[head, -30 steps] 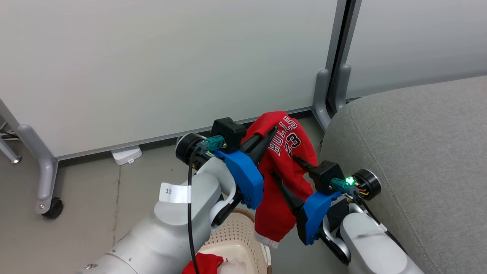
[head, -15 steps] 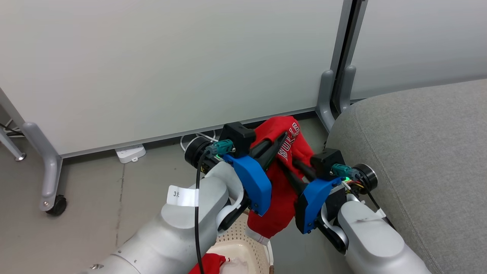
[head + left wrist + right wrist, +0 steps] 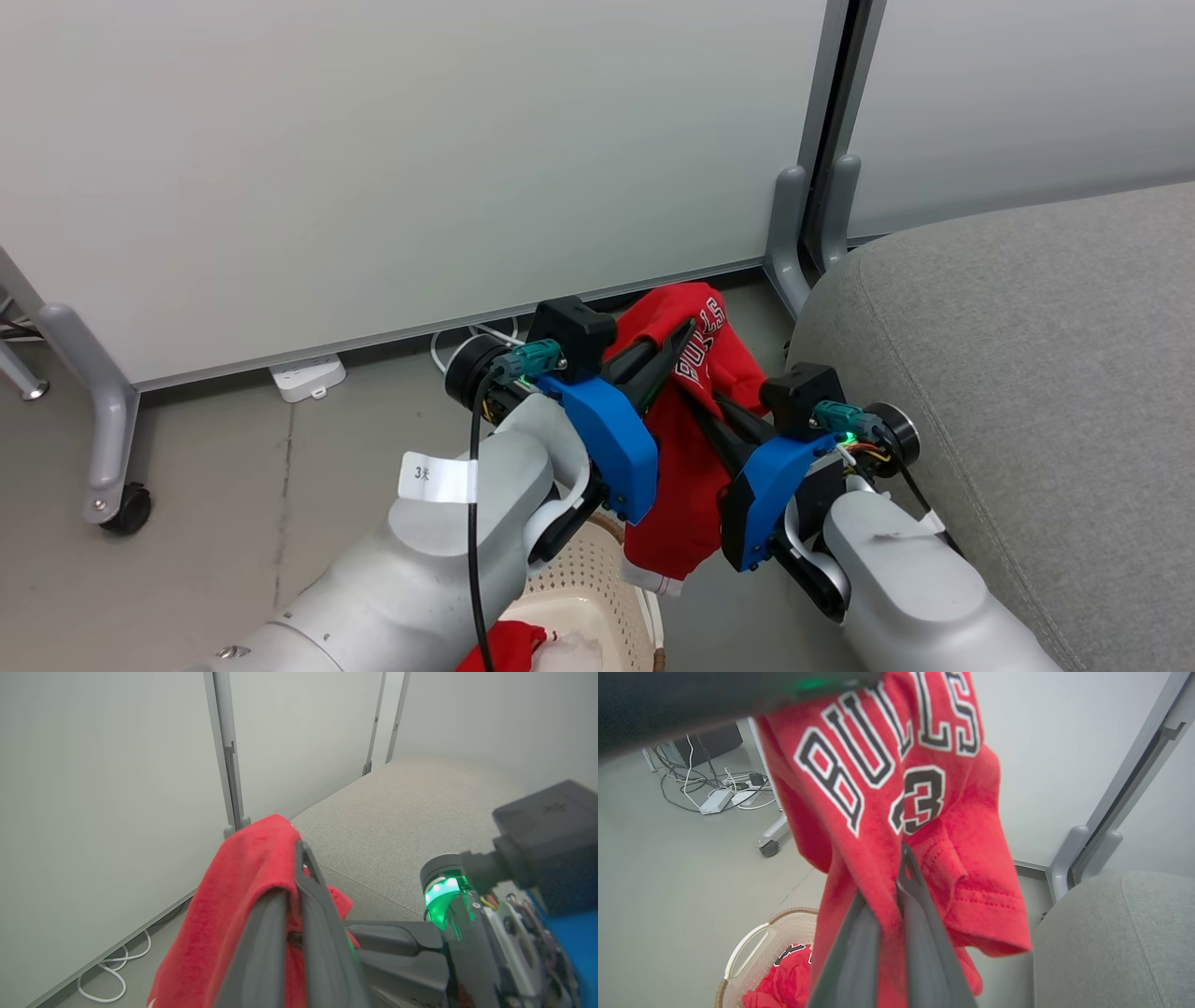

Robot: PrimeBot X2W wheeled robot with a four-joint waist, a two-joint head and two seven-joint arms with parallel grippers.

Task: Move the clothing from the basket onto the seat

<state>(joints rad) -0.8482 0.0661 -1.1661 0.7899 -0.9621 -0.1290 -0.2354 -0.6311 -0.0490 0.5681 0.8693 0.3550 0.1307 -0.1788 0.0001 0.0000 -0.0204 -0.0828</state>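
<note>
A red "BULLS 23" garment [image 3: 686,495] hangs in the air between my two grippers, above the floor and just left of the grey seat [image 3: 1027,327]. My left gripper [image 3: 686,329] is shut on its upper edge, which the left wrist view shows as red fabric [image 3: 243,877] pinched between the fingers [image 3: 303,877]. Slightly lower, my right gripper [image 3: 689,394] is shut on the garment [image 3: 924,788] below the lettering. The cream basket [image 3: 583,579] sits under my left forearm, holding more red clothing [image 3: 504,646] and a bit of white fabric [image 3: 579,651]. The right wrist view also shows the basket [image 3: 752,947].
White partition panels stand behind, with a grey post [image 3: 805,233] close to the seat's corner and a wheeled foot [image 3: 117,504] at the left. A white power strip [image 3: 308,378] and cables [image 3: 112,980] lie on the floor by the panels.
My right gripper has moved in toward the hanging garment and shut on it. The left gripper keeps its hold. The head camera has shifted slightly.
</note>
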